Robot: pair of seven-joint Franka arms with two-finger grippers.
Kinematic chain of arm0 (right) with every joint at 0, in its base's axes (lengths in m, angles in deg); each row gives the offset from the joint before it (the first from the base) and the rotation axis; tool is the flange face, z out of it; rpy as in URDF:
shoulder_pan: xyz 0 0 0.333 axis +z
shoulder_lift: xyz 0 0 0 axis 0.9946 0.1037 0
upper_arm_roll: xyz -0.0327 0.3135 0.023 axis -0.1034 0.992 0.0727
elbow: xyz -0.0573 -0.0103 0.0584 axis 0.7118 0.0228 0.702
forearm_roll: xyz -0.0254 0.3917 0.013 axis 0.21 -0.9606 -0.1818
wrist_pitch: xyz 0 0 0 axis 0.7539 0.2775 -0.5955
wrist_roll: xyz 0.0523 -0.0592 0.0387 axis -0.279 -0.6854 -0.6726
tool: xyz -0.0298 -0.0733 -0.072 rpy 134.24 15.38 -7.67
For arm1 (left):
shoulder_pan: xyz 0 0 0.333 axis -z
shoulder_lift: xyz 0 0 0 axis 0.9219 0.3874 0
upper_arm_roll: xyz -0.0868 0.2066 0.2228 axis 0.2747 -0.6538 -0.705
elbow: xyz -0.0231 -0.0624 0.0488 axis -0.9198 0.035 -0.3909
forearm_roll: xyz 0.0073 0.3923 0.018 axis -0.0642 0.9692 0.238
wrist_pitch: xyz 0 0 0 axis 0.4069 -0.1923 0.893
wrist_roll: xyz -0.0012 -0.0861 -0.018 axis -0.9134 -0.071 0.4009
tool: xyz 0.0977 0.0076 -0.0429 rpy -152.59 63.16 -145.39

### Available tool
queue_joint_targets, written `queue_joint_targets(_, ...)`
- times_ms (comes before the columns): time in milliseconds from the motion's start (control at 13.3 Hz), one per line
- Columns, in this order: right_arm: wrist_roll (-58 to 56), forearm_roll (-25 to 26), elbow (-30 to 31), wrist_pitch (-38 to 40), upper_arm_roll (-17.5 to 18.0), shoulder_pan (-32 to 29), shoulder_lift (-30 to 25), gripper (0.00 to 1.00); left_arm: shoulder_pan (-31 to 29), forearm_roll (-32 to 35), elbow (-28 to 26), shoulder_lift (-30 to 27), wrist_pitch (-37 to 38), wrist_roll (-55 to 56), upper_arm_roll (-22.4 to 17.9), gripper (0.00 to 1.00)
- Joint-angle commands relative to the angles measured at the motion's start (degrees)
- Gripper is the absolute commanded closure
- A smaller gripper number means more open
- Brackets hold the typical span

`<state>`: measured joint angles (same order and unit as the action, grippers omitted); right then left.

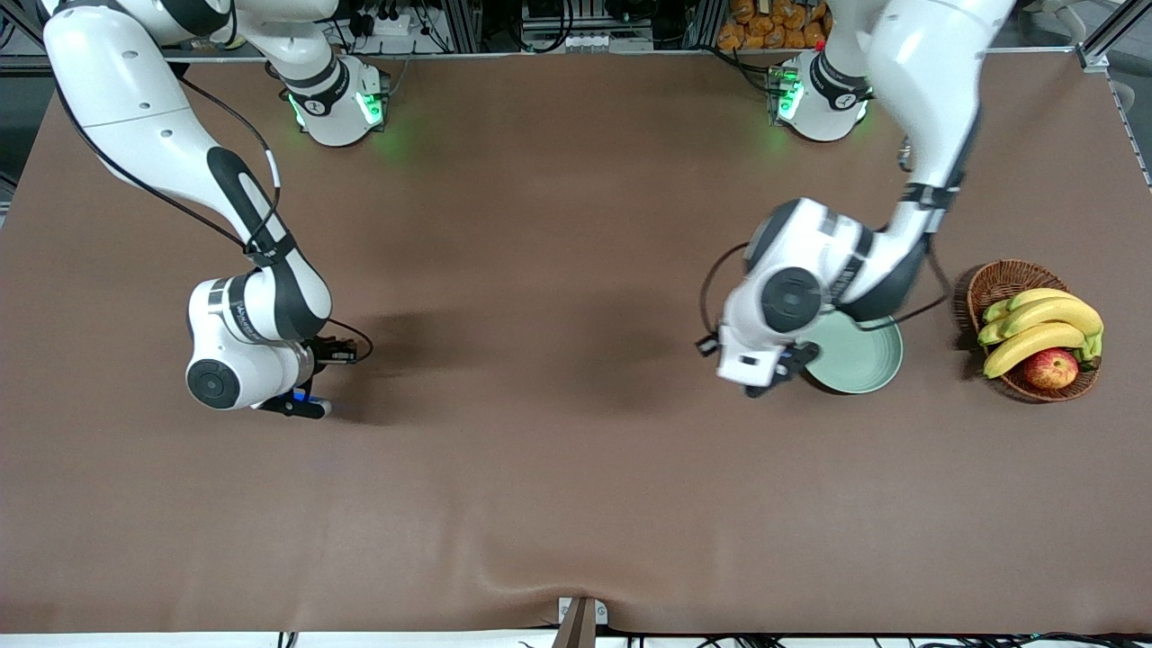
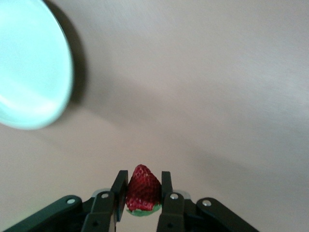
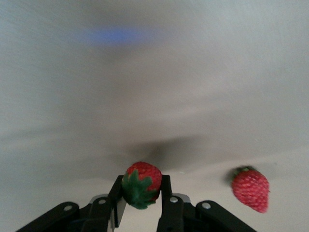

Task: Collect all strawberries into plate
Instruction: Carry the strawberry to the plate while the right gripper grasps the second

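My left gripper (image 1: 774, 376) is shut on a red strawberry (image 2: 143, 190), held tip-out between its fingers (image 2: 119, 186), just off the rim of the pale mint-green plate (image 1: 859, 358). The plate also shows in the left wrist view (image 2: 29, 67). My right gripper (image 1: 301, 407) is low over the cloth at the right arm's end of the table and is shut on a second strawberry (image 3: 141, 186) with its green top showing. A third strawberry (image 3: 250, 188) lies on the cloth beside it. In the front view the arms hide all three berries.
A brown wicker basket (image 1: 999, 283) with bananas (image 1: 1039, 328) and a red-yellow apple (image 1: 1050, 368) stands beside the plate, toward the left arm's end of the table. A brown cloth (image 1: 558, 468) covers the table.
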<state>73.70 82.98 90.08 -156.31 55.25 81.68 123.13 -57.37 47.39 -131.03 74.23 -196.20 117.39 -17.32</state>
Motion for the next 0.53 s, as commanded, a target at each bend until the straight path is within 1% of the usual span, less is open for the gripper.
queue_joint_targets(0, 1.81, -3.04, -4.43, 0.48, 4.24, 0.86, -0.74, 0.99, -4.99, 2.47, -5.04, -3.22, 0.08, -9.35, 0.48, 1.0)
queue_joint_targets(75, 3.13, -5.41, -5.06, -0.04, 4.33, 2.87, -0.74, 0.99, -6.22, 5.36, -6.01, -3.22, 0.08, -10.68, 0.57, 1.0)
queue_joint_targets(151, 4.27, -8.04, -5.32, -2.22, 4.34, 5.5, -0.74, 1.0, -7.45, 8.52, -7.24, -3.13, -0.27, -11.56, 0.57, 1.0)
queue_joint_targets(301, 8.21, -12.79, -5.33, -8.63, 4.34, 11.82, -0.3, 1.0, -11.84, 14.24, -9.61, -2.35, -2.63, -15.41, 0.74, 1.0)
queue_joint_targets(452, 15.06, -15.62, -5.41, -15.13, 4.34, 18.15, 1.1, 1.0, -16.15, 14.79, -13.55, -2.25, -8.85, -21.65, 0.74, 1.0)
